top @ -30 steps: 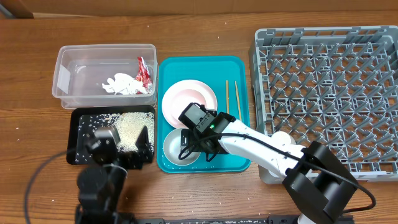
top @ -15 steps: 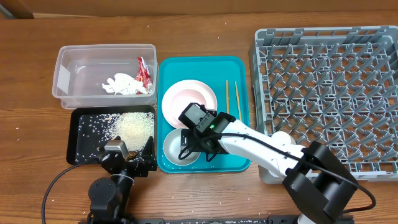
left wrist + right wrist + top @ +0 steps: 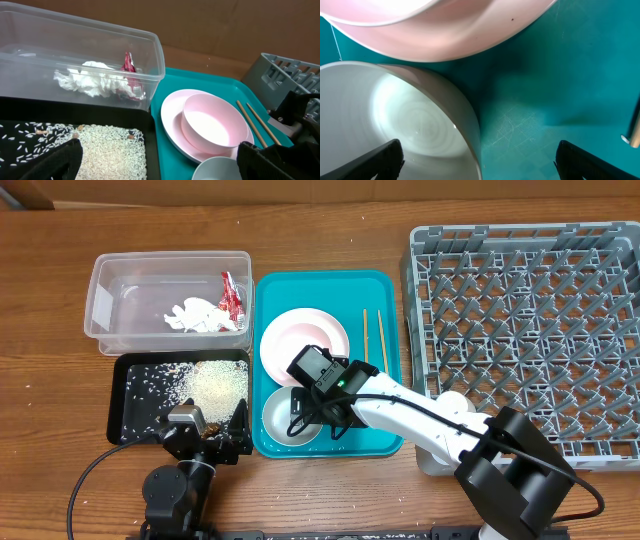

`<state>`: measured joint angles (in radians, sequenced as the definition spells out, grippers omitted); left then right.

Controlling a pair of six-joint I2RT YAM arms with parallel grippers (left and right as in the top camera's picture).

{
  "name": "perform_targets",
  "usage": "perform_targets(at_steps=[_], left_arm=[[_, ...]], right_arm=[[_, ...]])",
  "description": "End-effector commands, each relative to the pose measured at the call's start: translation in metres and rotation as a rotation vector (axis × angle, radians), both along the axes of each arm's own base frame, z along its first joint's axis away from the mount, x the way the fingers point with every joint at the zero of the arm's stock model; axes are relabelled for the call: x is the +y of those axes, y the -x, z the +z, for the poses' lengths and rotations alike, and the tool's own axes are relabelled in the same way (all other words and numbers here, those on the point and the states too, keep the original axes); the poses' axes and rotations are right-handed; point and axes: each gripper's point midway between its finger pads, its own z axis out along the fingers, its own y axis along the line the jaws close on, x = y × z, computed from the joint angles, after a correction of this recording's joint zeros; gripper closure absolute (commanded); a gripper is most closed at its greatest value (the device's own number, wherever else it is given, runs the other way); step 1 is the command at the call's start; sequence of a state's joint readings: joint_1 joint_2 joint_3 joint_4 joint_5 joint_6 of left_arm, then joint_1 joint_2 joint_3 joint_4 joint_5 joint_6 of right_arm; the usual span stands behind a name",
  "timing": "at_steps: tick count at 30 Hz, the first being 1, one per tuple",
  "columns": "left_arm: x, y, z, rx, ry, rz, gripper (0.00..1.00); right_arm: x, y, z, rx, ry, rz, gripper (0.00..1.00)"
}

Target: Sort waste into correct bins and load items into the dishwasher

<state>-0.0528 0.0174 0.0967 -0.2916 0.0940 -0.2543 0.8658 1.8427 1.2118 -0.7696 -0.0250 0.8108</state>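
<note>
The clear tub (image 3: 120, 305) holds crumpled white tissue (image 3: 198, 316) and a red wrapper (image 3: 231, 292); both also show in the left wrist view, tissue (image 3: 92, 82) and wrapper (image 3: 128, 67). The black tray (image 3: 114, 402) holds a heap of rice (image 3: 215, 385). A pink bowl (image 3: 215, 122) sits on the pink plate (image 3: 290, 330). A greyish-white bowl (image 3: 278, 415) and two chopsticks (image 3: 372, 338) also lie on the teal tray (image 3: 385, 300). My left gripper (image 3: 205, 430) is open and empty over the black tray's near edge. My right gripper (image 3: 318, 420) is open, its jaws on either side of the greyish-white bowl's rim (image 3: 470, 130).
The grey dish rack (image 3: 520, 320) fills the right side with no dishes in it. A small white cup (image 3: 452, 404) stands at its near left corner, partly hidden by my right arm. Bare wooden table lies behind the tub and trays.
My left arm has moved down a little, still at the near edge of the rice heap. My right arm has not moved.
</note>
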Motion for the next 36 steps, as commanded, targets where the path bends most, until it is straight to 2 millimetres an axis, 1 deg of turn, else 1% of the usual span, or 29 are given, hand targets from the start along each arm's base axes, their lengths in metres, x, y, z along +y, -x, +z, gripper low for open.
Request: perform_targets(at_steps=[1, 5, 7, 8, 10, 12, 14, 15, 16, 17, 18, 19, 22, 23, 24, 27, 30, 32, 34, 36], left_arm=[[-0.003, 0.0, 0.0, -0.01, -0.002, -0.014, 0.0], [-0.003, 0.0, 0.0, -0.01, -0.002, -0.014, 0.0], [-0.003, 0.0, 0.0, -0.01, -0.002, -0.014, 0.0], [-0.003, 0.0, 0.0, -0.01, -0.002, -0.014, 0.0], [-0.003, 0.0, 0.0, -0.01, -0.002, -0.014, 0.0], [-0.003, 0.0, 0.0, -0.01, -0.002, -0.014, 0.0], [-0.003, 0.0, 0.0, -0.01, -0.002, -0.014, 0.0], [-0.003, 0.0, 0.0, -0.01, -0.002, -0.014, 0.0], [-0.003, 0.0, 0.0, -0.01, -0.002, -0.014, 0.0], [-0.003, 0.0, 0.0, -0.01, -0.002, -0.014, 0.0], [-0.003, 0.0, 0.0, -0.01, -0.002, -0.014, 0.0], [-0.003, 0.0, 0.0, -0.01, -0.002, -0.014, 0.0], [-0.003, 0.0, 0.0, -0.01, -0.002, -0.014, 0.0], [-0.003, 0.0, 0.0, -0.01, -0.002, -0.014, 0.0], [-0.003, 0.0, 0.0, -0.01, -0.002, -0.014, 0.0], [-0.003, 0.0, 0.0, -0.01, -0.002, -0.014, 0.0], [-0.003, 0.0, 0.0, -0.01, -0.002, -0.014, 0.0], [-0.003, 0.0, 0.0, -0.01, -0.002, -0.014, 0.0], [-0.003, 0.0, 0.0, -0.01, -0.002, -0.014, 0.0], [-0.003, 0.0, 0.0, -0.01, -0.002, -0.014, 0.0]], right_arm=[[0.008, -0.007, 0.019, -0.047, -0.042, 0.0, 0.0], [0.018, -0.015, 0.023, -0.078, -0.085, 0.002, 0.0], [0.019, -0.013, 0.023, -0.068, -0.094, 0.006, 0.0], [0.02, -0.011, 0.023, -0.058, -0.097, 0.014, 0.04], [0.016, -0.007, 0.021, -0.045, -0.079, 0.034, 0.3], [0.012, -0.007, 0.02, -0.048, -0.057, 0.031, 0.46], [0.008, -0.006, 0.019, -0.049, -0.04, 0.027, 0.64], [0.008, -0.005, 0.018, -0.043, -0.04, 0.025, 0.68], [0.009, -0.004, 0.019, -0.037, -0.045, 0.023, 0.68], [0.01, -0.003, 0.019, -0.034, -0.049, 0.027, 0.7], [0.011, -0.002, 0.018, -0.035, -0.047, 0.031, 0.73], [0.011, -0.001, 0.018, -0.038, -0.044, 0.034, 0.77], [0.013, 0.001, 0.018, -0.047, -0.036, 0.043, 0.84], [0.013, 0.001, 0.018, -0.051, -0.032, 0.045, 0.91], [0.013, 0.001, 0.018, -0.054, -0.03, 0.045, 0.96], [0.01, 0.0, 0.019, -0.064, -0.018, 0.042, 0.96], [-0.002, -0.005, 0.036, -0.113, 0.019, 0.028, 0.96], [-0.011, -0.008, 0.058, -0.165, 0.025, 0.023, 0.96], [-0.018, -0.011, 0.089, -0.243, 0.015, 0.041, 0.96], [-0.034, -0.018, 0.126, -0.361, 0.024, 0.035, 0.96]])
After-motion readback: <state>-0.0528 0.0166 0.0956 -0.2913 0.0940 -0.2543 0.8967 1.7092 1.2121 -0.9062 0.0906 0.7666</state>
